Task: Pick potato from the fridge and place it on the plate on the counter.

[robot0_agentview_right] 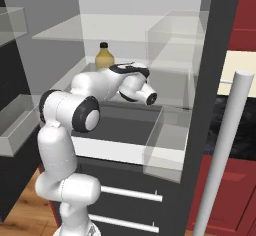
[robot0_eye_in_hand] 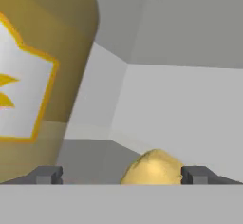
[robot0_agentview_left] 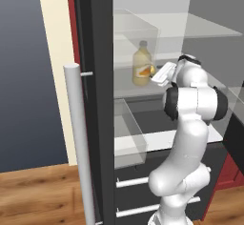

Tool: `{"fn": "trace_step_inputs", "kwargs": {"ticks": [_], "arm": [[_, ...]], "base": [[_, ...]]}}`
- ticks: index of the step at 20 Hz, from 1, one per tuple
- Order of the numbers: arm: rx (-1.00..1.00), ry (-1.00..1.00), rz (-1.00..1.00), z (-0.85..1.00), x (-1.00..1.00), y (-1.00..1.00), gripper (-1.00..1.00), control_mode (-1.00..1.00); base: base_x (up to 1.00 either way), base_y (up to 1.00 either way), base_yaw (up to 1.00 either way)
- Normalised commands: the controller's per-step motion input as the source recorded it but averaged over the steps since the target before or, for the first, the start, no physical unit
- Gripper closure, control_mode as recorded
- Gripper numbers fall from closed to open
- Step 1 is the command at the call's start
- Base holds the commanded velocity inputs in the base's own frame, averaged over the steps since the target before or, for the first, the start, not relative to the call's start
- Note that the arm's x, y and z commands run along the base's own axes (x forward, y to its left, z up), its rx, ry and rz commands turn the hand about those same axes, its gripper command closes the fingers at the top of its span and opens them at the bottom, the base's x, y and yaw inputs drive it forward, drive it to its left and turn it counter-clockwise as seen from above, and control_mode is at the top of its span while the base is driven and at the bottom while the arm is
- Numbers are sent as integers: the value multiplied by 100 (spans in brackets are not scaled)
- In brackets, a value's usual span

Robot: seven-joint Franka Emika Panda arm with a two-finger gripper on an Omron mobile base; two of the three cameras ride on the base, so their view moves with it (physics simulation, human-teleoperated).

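In the hand view, going left to right, the yellow bottle (robot0_eye_in_hand: 42, 76) with its orange-edged label looms at the left, standing upright close beside the pincer's (robot0_eye_in_hand: 121, 174) path. The left finger tip comes next, then a gap of bare shelf, then the potato (robot0_eye_in_hand: 153, 167), then the right finger tip. The pincer is spread wide, holding nothing. The potato lies between the tips but crowds the right one. That spread seems chosen to straddle the lump with room to spare, and the hand appears to reach in beside the bottle so as not to knock it.

From the left base camera, the fridge (robot0_agentview_left: 97, 100) stands open, and the bottle sits on a middle shelf with the hand just beside it.

The potato rests on that shelf near the back wall. Its long axis seems to run roughly across the pincer, rising toward the right, though its lower part is hidden.
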Motion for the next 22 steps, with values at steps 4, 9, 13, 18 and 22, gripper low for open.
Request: {"fn": "trace_step_inputs", "kwargs": {"ticks": [4,9,13,18,22], "arm": [[4,-1,0,0,55,0,-100,-100],[6,3,0,-2,47,-3,-100,-100],[7,17,1,-13,23,-4,-100,-100],[10,31,1,-28,7,-1,-100,-100],[2,23,0,-18,6,16,100,-100]], "base": [[0,0,0],[0,0,0],[0,0,0],[0,0,0],[0,0,0]]}}
